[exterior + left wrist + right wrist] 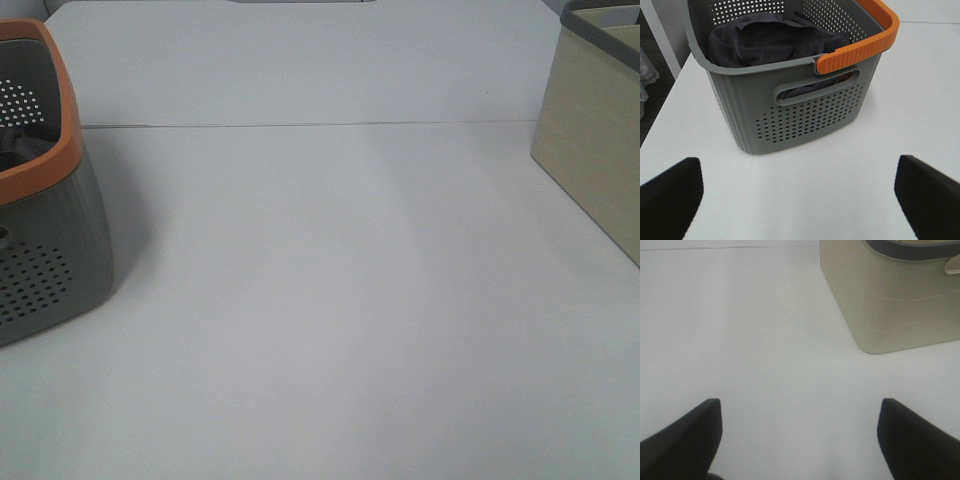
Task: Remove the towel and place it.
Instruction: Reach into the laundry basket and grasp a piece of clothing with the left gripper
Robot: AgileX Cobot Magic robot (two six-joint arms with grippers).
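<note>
The dark charcoal-purple towel (767, 42) lies bunched inside the grey perforated basket (805, 115) with an orange rim section (865, 45). In the high view the basket (45, 250) stands at the left edge and only a sliver of the towel (22, 150) shows inside it. My left gripper (800, 200) is open and empty over the white table, a short way in front of the basket. My right gripper (800, 435) is open and empty over the table, facing a beige bin. Neither gripper shows in the high view.
A beige bin (595, 150) with a dark grey rim stands at the right edge of the table; it also shows in the right wrist view (890, 295). A seam (320, 125) runs across the white table top. The table's left edge (670, 95) lies beside the basket.
</note>
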